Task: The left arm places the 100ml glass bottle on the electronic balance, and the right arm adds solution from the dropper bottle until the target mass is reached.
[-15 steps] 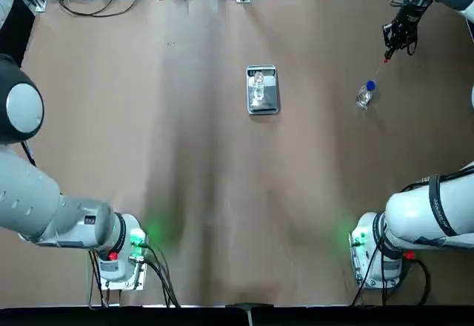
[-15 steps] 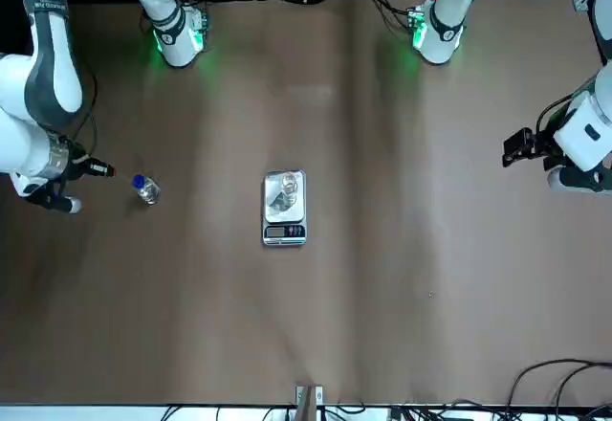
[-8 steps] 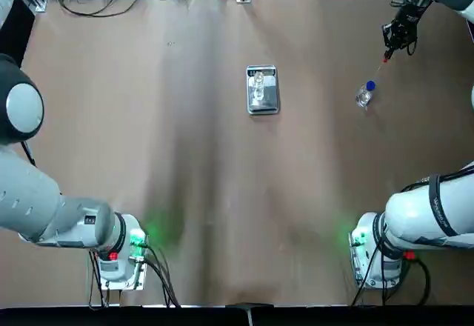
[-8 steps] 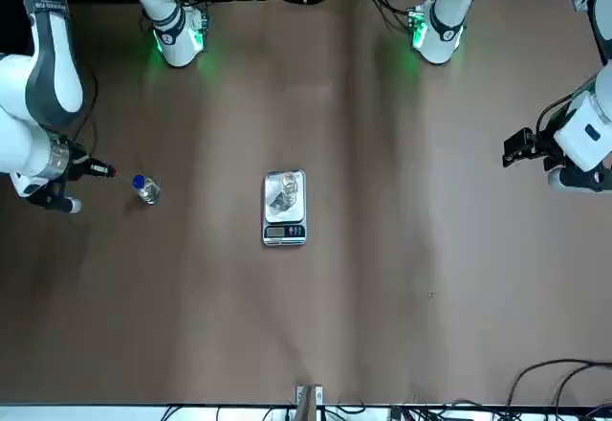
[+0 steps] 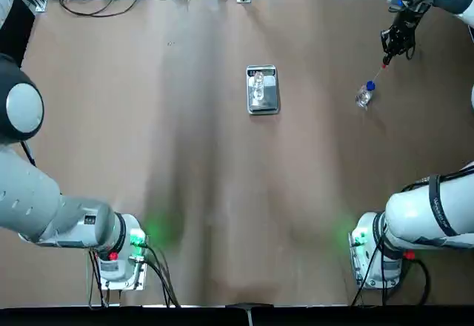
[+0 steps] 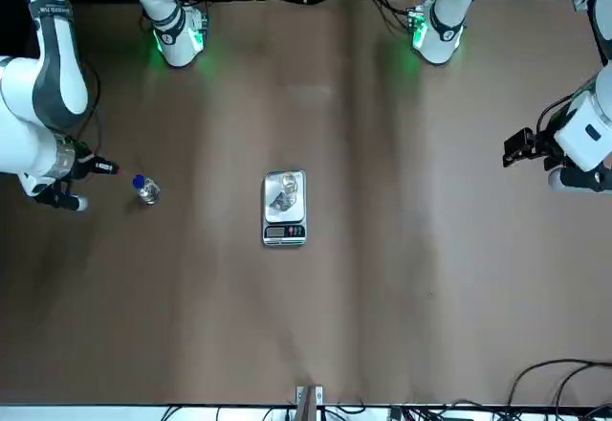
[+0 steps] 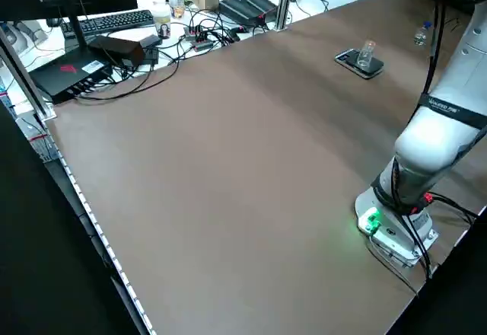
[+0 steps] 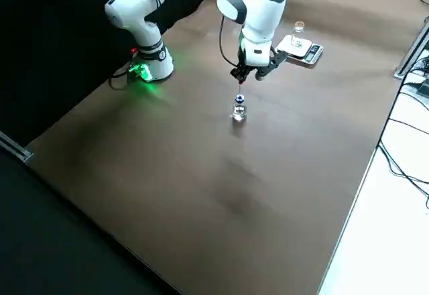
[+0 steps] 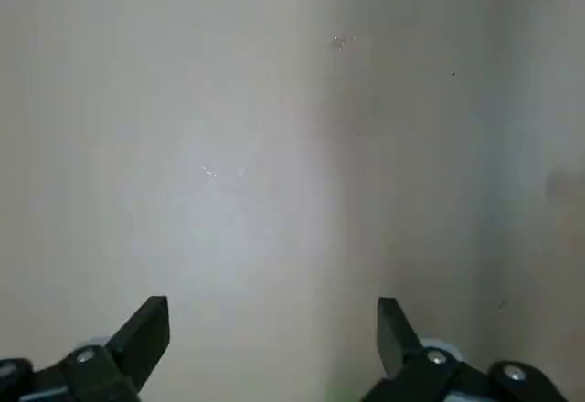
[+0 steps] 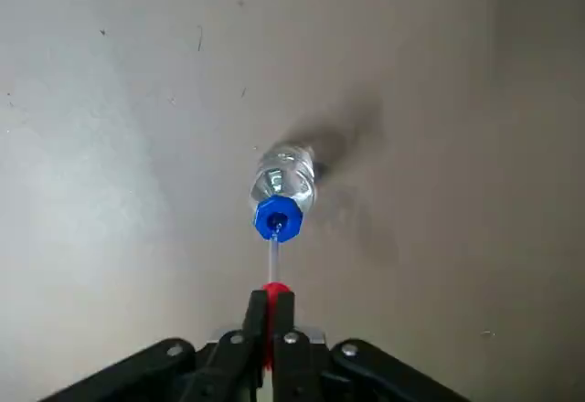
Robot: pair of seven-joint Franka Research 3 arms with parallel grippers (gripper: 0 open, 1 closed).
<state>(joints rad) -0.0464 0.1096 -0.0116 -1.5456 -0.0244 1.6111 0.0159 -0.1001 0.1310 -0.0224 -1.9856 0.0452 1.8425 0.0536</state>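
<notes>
In the top view, my right hand (image 5: 386, 59) is reaching in over the table (image 5: 200, 155), slanting down toward the dropper bottle (image 5: 364, 95). The scale (image 5: 263, 106) is lying well to my hand's left, with open tabletop between. The table's far edge is running beyond my hand.

In the front view, my left hand (image 6: 521, 147) is hovering idle on the scale's other side, well apart from it.

In the left side view, the glass bottle (image 7: 366, 54) is standing upright on the scale, which the top view is showing less plainly.

In the right side view, the dropper bottle is standing below my right hand.

In the left wrist view, my left fingers (image 9: 142, 338) are spreading wide, holding nothing.

In the right wrist view, I'm pinching the dropper's red bulb (image 10: 275, 290), its tube (image 10: 273, 260) lining up with the blue collar (image 10: 278, 218); whether the tip is sitting inside, I can't tell.
</notes>
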